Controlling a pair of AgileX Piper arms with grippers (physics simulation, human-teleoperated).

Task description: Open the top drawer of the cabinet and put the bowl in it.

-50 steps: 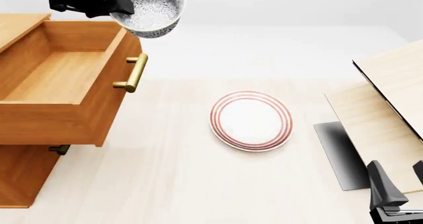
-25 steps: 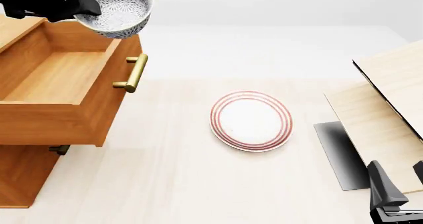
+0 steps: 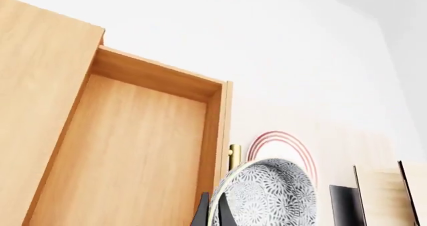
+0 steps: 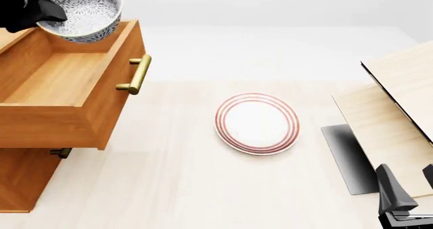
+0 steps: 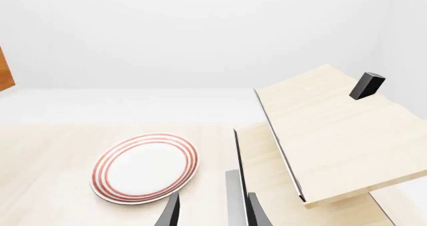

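Note:
The top drawer (image 4: pixel 68 82) of the orange-brown cabinet (image 4: pixel 24 181) stands pulled out, its brass handle (image 4: pixel 137 74) facing right and its inside bare. My left gripper (image 4: pixel 42 10) is shut on the rim of the speckled bowl (image 4: pixel 84 12) and holds it tilted above the drawer's far end. In the left wrist view the bowl (image 3: pixel 267 196) hangs from the fingers (image 3: pixel 203 213) beside the drawer's front wall, above the drawer floor (image 3: pixel 127 151). My right gripper (image 4: pixel 409 182) is open and empty at the near right; it also shows in the right wrist view (image 5: pixel 213 213).
A white plate with red rings (image 4: pixel 257 122) lies mid-table, also seen in the right wrist view (image 5: pixel 143 166). Pale light-wood furniture (image 4: pixel 399 102) with a dark panel (image 4: pixel 345 155) stands at the right. A lower drawer's handle (image 4: pixel 61 152) peeks out under the open drawer.
My left gripper has carried the bowl leftward, from over the drawer's front wall to above its inside. The right arm, drawer and plate have not moved.

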